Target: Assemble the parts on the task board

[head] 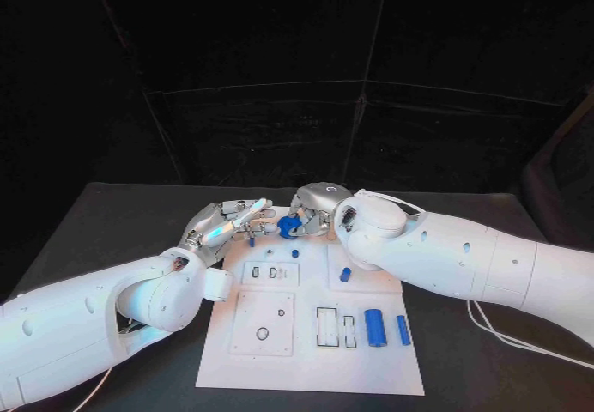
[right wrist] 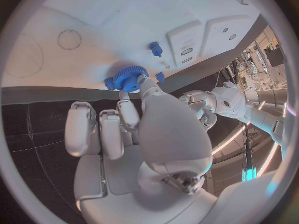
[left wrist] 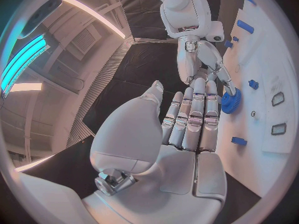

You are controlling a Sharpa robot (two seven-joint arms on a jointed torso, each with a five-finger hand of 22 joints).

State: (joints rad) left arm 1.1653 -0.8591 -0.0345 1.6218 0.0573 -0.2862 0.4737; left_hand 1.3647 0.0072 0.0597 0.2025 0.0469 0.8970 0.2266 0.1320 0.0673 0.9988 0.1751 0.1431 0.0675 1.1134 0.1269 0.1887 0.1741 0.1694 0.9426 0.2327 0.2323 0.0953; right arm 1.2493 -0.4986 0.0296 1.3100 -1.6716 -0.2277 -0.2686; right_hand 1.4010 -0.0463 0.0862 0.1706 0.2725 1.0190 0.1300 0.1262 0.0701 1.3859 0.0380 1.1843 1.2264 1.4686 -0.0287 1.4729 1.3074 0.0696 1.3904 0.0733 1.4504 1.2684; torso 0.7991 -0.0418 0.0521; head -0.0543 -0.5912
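Note:
The white task board (head: 310, 360) lies in the middle of the black table. At its far edge my right hand (head: 317, 209) pinches a blue gear (head: 288, 226) between thumb and a finger, just above the board. The right wrist view shows that hand (right wrist: 134, 129) with the gear (right wrist: 127, 78) at its fingertips. My left hand (head: 229, 225) is close beside the gear on the left, holding nothing. In the left wrist view its fingers (left wrist: 193, 119) lie straight and together, their tips next to the gear (left wrist: 231, 100).
On the board lie a small blue peg (head: 296, 253), a short blue cylinder (head: 345, 275), a thick blue cylinder (head: 375, 327) and a slim one (head: 403, 330). Rectangular slots (head: 327, 327) and a round hole (head: 263, 333) sit near the front. Cables (head: 495, 330) trail at right.

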